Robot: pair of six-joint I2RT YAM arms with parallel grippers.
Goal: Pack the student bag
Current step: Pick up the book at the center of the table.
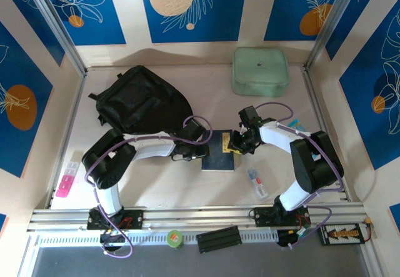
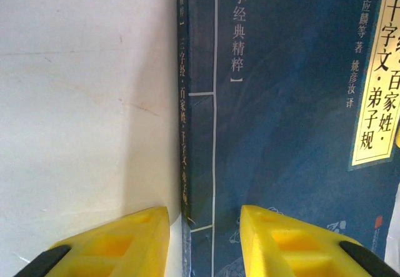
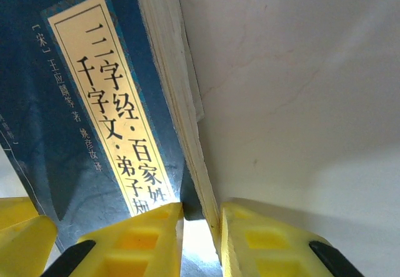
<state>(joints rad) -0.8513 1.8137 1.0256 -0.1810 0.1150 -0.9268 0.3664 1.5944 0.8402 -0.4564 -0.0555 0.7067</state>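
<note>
Top external: book lies outside the student bag, right gripper clamped on it, left gripper at its spine edge; packing apparently barely started.

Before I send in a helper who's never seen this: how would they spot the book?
On the table, find the black student bag at far left. Right of it, in the middle, lies the book. It's flat, dark blue with a yellow Chinese title strip, unlike the pale green case behind.
</note>
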